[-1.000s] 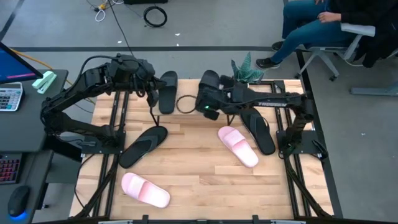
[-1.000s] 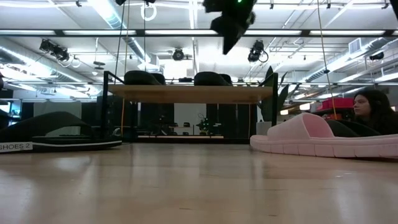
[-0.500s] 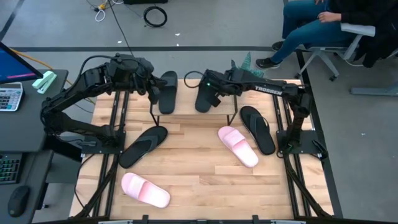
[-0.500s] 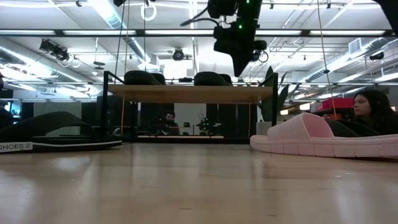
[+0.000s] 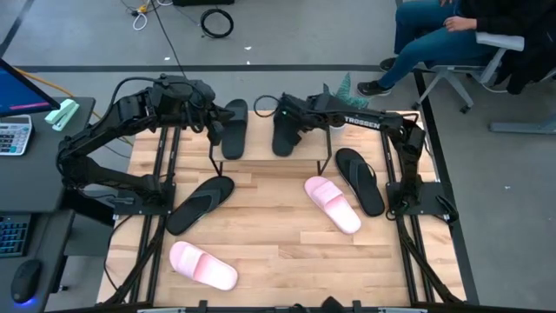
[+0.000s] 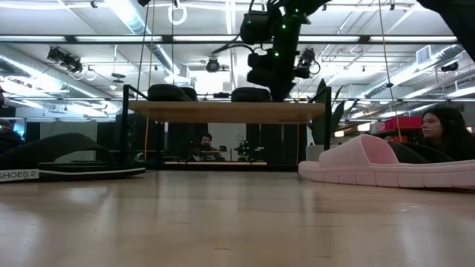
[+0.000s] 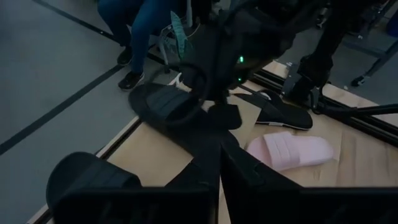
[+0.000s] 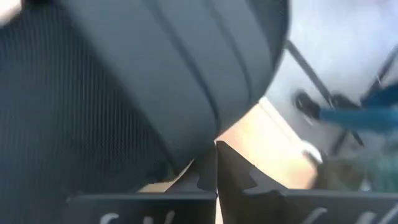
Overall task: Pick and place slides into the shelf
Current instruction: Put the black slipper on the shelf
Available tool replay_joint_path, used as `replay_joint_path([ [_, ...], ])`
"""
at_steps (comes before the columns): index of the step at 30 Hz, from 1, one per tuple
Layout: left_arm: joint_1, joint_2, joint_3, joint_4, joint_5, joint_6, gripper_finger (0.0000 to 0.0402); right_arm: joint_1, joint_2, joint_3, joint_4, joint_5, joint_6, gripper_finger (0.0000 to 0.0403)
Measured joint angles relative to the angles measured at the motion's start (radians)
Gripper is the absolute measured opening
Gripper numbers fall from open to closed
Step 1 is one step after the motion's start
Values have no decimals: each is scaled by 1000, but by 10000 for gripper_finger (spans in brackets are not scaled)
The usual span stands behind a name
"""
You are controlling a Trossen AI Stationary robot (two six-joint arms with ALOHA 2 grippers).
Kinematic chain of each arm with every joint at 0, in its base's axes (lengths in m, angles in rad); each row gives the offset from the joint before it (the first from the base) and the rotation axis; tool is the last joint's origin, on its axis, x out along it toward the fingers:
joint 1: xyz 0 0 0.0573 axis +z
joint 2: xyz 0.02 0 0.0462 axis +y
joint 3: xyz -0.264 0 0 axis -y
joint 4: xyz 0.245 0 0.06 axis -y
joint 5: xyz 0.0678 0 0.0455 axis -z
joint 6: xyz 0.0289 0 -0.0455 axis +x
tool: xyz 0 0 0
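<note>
We count two black slides (image 5: 234,127) beside the pincers, two pink slides (image 5: 332,204), two thin flip-flops (image 5: 360,180) farther off, and one shelf (image 6: 227,111).

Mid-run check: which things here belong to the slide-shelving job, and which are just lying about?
Job:
- shelf
- two black slides on it
- two pink slides
- two black flip-flops
- left gripper, right gripper

Lying about:
- plant
- calculator
- floor cables

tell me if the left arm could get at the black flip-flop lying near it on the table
Probably yes. The black flip-flop lies bare on the table, nothing on top or around it, on the left arm's side. The left claw is up by the shelf, shut, so it must open first.
</note>
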Motion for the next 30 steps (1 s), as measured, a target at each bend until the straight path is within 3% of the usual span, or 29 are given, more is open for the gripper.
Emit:
replay_joint_path([
  [6, 0, 0, 0, 0, 0, 7, 11, -15, 12, 0, 221, -124, -56, 0],
  [10, 0, 0, 0, 4, 0, 13, 20, -5, 50, 0, 347, -154, -70, 0],
  [14, 0, 0, 0, 8, 0, 12, 24, 13, 104, 1, 401, -120, -81, 0],
  [19, 0, 0, 0, 8, 0, 12, 17, 46, 123, 2, 416, -32, -84, 0],
  [30, 0, 0, 0, 6, 0, 8, 19, 111, 26, 0, 304, -8, -22, 0],
])
